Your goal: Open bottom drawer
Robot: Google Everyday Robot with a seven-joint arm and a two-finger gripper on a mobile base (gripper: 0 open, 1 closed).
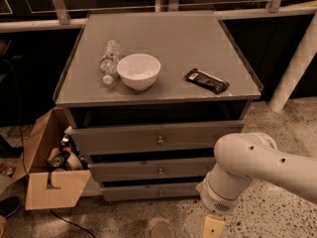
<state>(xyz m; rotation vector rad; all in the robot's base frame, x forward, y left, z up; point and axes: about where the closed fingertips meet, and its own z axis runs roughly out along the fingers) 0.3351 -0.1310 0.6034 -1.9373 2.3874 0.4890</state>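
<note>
The bottom drawer (pixel 133 192) is the lowest and slimmest grey front of the cabinet, with a small brass knob (pixel 160 193) at its centre. It sits about flush under the middle drawer (pixel 129 170). My white arm (pixel 247 170) comes in from the right, and my gripper (pixel 214 227) hangs at the frame's lower edge, to the right of and below the bottom drawer's knob, apart from it. Only its yellowish base shows.
The top drawer (pixel 124 139) stands slightly out. On the cabinet top (pixel 198 38) lie a white bowl (pixel 139 71), a plastic bottle (pixel 109 59) and a dark packet (pixel 207 80). An open cardboard box (pixel 52 182) of items stands on the floor at the left.
</note>
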